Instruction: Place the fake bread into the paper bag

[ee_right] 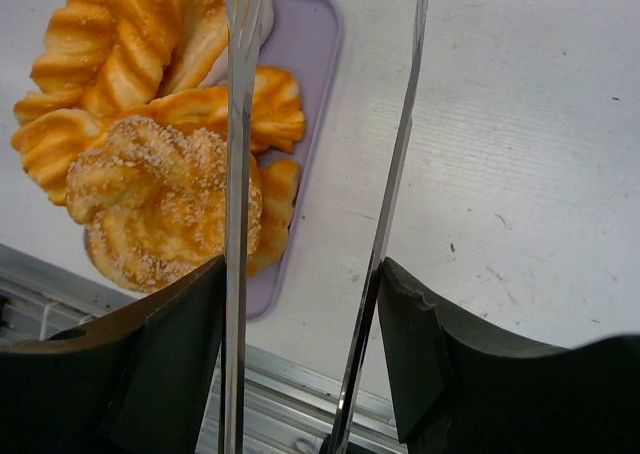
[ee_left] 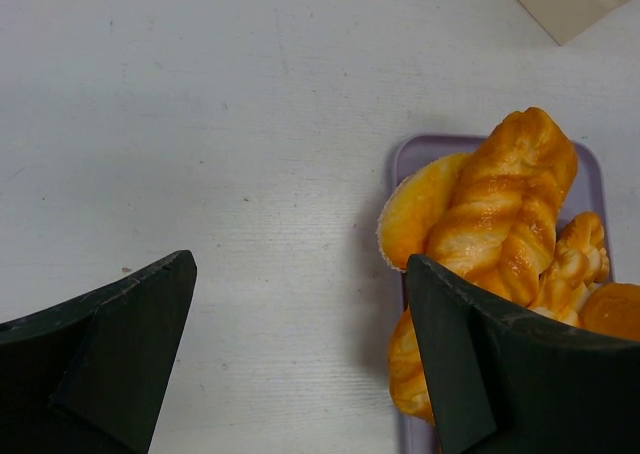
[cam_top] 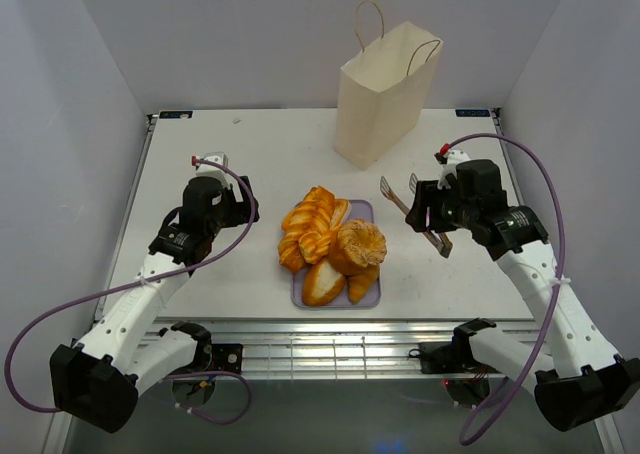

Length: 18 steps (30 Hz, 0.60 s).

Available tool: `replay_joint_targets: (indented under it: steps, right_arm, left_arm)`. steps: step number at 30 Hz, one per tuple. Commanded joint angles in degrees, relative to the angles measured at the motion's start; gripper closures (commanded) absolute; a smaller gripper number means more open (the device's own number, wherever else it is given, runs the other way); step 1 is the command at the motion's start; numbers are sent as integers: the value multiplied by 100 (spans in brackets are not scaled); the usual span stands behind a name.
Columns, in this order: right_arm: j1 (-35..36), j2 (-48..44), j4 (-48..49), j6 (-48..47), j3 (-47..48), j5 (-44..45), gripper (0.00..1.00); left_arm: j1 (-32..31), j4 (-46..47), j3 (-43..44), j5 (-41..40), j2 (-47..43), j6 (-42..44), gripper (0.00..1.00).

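Nothing to report in the bag as far as anyone can see: the glossy golden-orange fake bread (cam_top: 330, 244) sits heaped on the flat lilac rectangular tray (cam_top: 366, 212). Braided loaves, croissants and a sugared round bun are all piled together there. Behind the tray and a little to its right stands the tall cream paper bag (cam_top: 385, 94) with its cord handles, upright (its inside is hidden from every view). So my call is that the whole job lies ahead, piece by piece.

Now the arms. Left of the tray, the left gripper (ee_left: 300, 274) hovers well above the white table (cam_top: 260, 144), pointing toward the tray. Its fingers are spread wide with nothing between them, and one finger overlaps the tray's near edge in the wrist view.

Right of the tray, the right gripper (ee_right: 305, 304) is clamped around a pair of slim metal tongs (ee_right: 238, 124). The two blades stand apart, their tips empty. One blade crosses over the bread in the wrist view, the other over bare table just right of the tray.
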Motion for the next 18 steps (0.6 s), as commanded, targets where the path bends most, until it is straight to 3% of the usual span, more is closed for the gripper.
replay_joint_targets:
  steps: [1, 18]
  right_arm:
    - [23, -265, -250, -94, 287, -534, 35]
    - [23, -1241, -1155, 47, 269, -1175, 38]
  left_arm:
    - [-25, 53, 125, -123, 15, 55, 4]
    - [-25, 18, 142, -167, 130, 72, 3]
